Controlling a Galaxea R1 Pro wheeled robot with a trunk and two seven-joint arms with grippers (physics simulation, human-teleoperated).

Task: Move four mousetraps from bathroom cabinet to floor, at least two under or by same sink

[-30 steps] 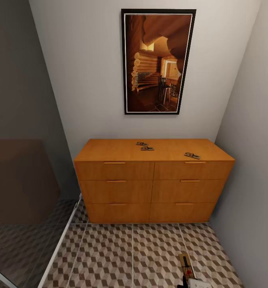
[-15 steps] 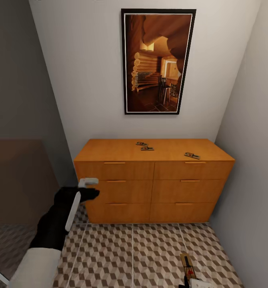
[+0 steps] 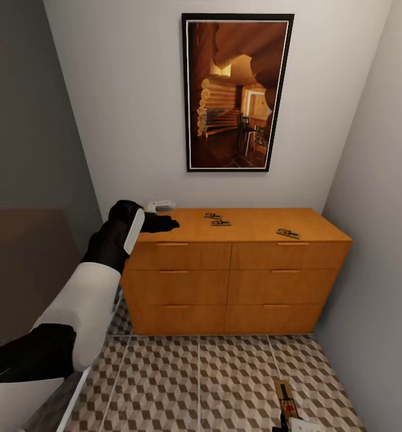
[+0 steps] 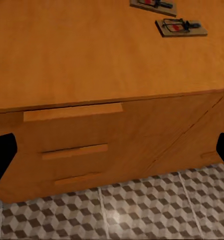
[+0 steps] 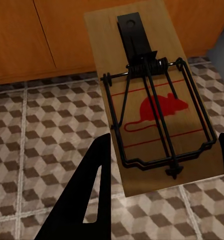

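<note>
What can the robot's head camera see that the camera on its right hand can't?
The head view has the framed picture on the wall, three mousetraps on the cabinet top, and the left gripper reaching over that top. The right wrist view has a close look at one mousetrap, red mouse print and wire, between the right gripper fingers. Both have the orange-brown cabinet and the cube-pattern floor tiles.

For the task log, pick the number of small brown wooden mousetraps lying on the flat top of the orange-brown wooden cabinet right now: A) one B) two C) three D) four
C: the head view shows three small brown wooden mousetraps on the orange-brown wooden cabinet: two close together near the middle of the top and one toward its right end.
</note>
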